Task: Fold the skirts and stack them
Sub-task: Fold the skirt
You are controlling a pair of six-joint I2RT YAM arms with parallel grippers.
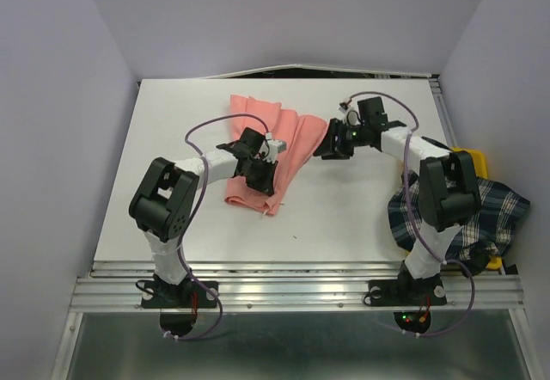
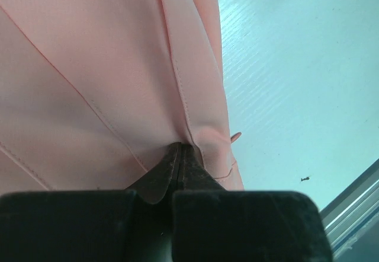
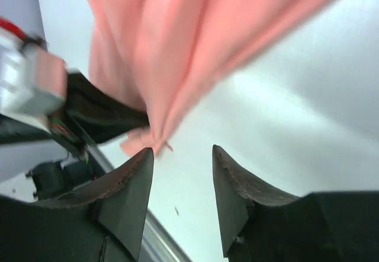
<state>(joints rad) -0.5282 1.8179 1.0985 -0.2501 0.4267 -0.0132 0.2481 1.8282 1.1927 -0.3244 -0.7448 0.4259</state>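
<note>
The salmon-pink skirt (image 1: 262, 131) lies partly gathered on the white table (image 1: 172, 156) in the middle. My left gripper (image 1: 265, 180) is shut on a fold of it near its near edge; in the left wrist view the fingertips (image 2: 180, 146) pinch pink cloth (image 2: 106, 66). My right gripper (image 1: 326, 150) is open and empty at the skirt's right edge, just off the cloth (image 3: 177, 37), jaws (image 3: 182, 149) spread over bare table. The plaid skirt (image 1: 460, 212) lies crumpled at the right, behind my right arm.
A yellow bin (image 1: 478, 158) sits under the plaid skirt at the table's right edge. A metal rail (image 1: 301, 290) runs along the near edge. Walls close in the back and both sides. My left gripper shows in the right wrist view (image 3: 89, 114).
</note>
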